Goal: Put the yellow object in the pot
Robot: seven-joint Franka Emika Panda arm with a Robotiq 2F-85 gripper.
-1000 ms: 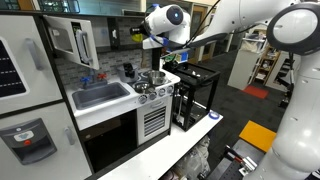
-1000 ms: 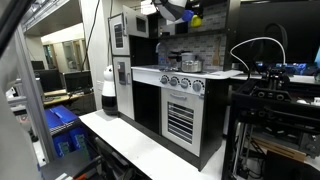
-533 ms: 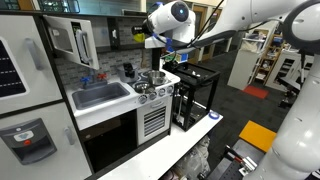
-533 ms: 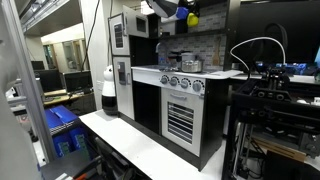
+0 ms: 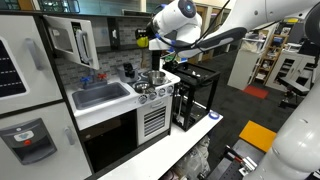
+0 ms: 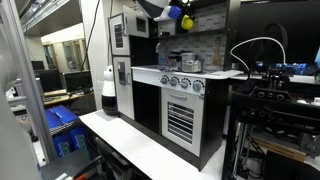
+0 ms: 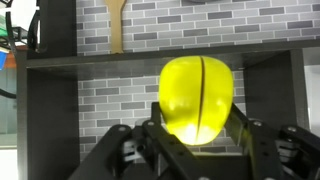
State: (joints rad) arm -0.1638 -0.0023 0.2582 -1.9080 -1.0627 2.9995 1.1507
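Kitchen [image 5: 100, 112]: A toy kitchen fills the left half of the frame in an exterior view. Its stove top is near the middle.
Arm [image 5: 225, 38]: White. It comes in from the upper right and reaches over the kitchen.
Gripper [image 5: 148, 40]: High up, at the top middle of the frame. In the wrist view the gripper [image 7: 198, 125] has its two fingers [image 7: 150, 140] pressed on the ball, one on each side.
Pot [image 5: 152, 77]: Shiny and round. It sits on the stove top, in the middle of the frame.
Ball [image 5: 142, 42]: Yellow and round, held in the gripper, up in the air. It fills the middle of the wrist view [image 7: 196, 98], and a thin line runs down its front. It has no long side.
Which way to go: The pot is below the ball and a little to the right in the frame, well apart from it. I think the ball must go mostly down.
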